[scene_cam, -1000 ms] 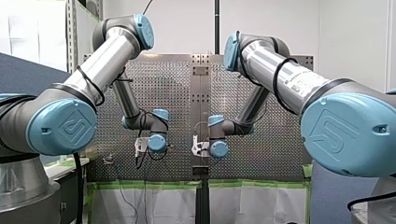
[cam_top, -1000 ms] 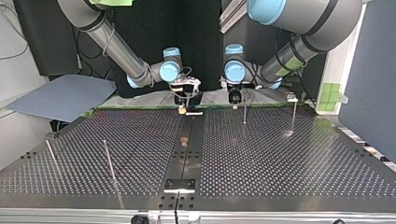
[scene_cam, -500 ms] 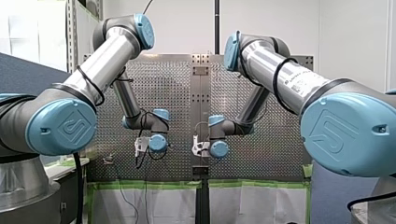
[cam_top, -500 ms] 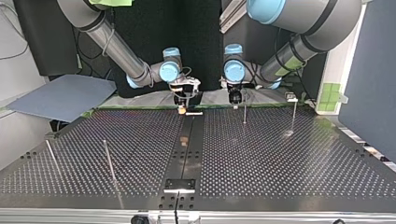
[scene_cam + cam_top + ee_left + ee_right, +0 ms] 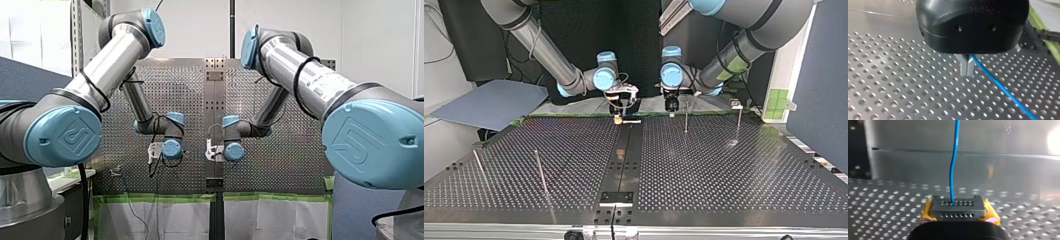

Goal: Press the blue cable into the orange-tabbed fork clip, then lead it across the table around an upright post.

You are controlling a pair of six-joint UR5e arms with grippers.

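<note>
The blue cable is gripped at two places along the far edge of the desk in the top view, the edge where the arms come in. In the left wrist view it comes out at the side of the left fingers and slants away over the perforated surface. These metal fingers are pressed together, clamped on the cable, under a black housing.

In the right wrist view the cable rises from the far edge of the right fingers and runs straight ahead over the desk. A grey perforated face sits between yellow pads, and the fingers look closed on the cable.

In the top view the right fingers hang over the dark middle strip of the desk, and the left fingers hang just beside them towards the view's right. A thin post stands near the left fingers, and a second post stands further to the view's right. Two more posts lean at the view's left, well apart from both arms. The cable is too thin to trace in this view, and I cannot make out the fork clip.
</note>
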